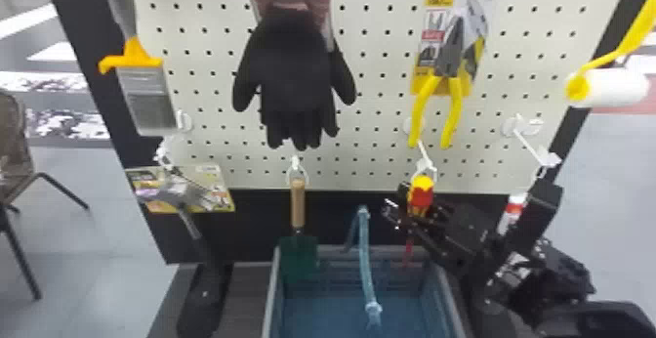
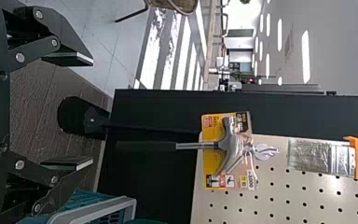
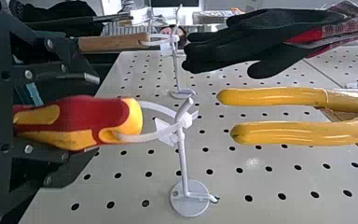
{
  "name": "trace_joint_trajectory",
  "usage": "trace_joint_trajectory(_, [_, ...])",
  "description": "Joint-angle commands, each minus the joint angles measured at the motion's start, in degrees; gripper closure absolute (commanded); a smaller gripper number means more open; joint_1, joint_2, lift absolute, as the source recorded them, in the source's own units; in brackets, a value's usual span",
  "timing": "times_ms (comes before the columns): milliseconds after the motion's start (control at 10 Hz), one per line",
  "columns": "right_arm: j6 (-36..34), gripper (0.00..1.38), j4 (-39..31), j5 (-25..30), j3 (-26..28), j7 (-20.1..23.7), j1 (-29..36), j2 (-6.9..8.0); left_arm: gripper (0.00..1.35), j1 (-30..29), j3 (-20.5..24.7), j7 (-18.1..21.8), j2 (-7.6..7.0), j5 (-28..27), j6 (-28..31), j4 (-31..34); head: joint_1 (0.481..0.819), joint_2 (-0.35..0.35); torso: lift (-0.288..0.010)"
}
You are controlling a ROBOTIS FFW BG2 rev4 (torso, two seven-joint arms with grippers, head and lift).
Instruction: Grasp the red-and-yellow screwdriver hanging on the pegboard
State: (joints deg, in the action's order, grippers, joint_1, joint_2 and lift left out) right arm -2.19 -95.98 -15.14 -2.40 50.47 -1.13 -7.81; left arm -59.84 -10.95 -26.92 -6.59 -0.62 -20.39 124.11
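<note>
In the head view my right gripper (image 1: 401, 204) is at the red-and-yellow screwdriver (image 1: 420, 196), which hangs by a loop from a white hook (image 1: 425, 160), its red shaft pointing down. The right wrist view has my right gripper (image 3: 92, 116) open around the screwdriver handle (image 3: 81, 116). A gap shows between one finger (image 3: 86, 77) and the handle; the handle partly hides the other finger. Its yellow end is still looped onto the hook (image 3: 182, 149). My left gripper (image 2: 81, 110) stands open and holds nothing, off to the side of the board's hammer (image 2: 230, 145).
Yellow-handled pliers (image 1: 441, 102) hang just above the screwdriver. Black gloves (image 1: 295, 78) and a trowel (image 1: 298, 205) hang to its left. A blue crate (image 1: 273, 293) stands below. A paint roller (image 1: 615, 88) hangs at the right.
</note>
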Motion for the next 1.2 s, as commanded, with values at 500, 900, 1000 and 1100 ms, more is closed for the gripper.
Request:
trace_joint_trajectory(500, [-0.01,1.18,-3.09,1.16,0.20,-1.69,2.14,-0.01,0.51,-0.12,-0.04,0.03,0.00,0.01,0.00,0.00,0.549,0.000,-0.100])
trace_joint_trajectory(900, [-0.01,1.18,-3.23,1.69,0.20,-1.78,2.14,0.08,0.51,-0.12,-0.04,0.03,0.00,0.01,0.00,0.00,0.549,0.000,-0.100])
trace_joint_trajectory(1000, [-0.01,1.25,-3.51,1.87,0.20,-1.96,2.27,0.08,0.51,-0.12,-0.04,-0.06,0.00,0.10,0.00,0.00,0.549,0.000,-0.100])
trace_joint_trajectory(1100, [0.34,1.27,-3.65,1.87,0.20,-2.49,2.39,0.08,0.51,-0.12,-0.04,0.03,0.00,0.10,0.00,0.00,0.549,0.000,-0.100])
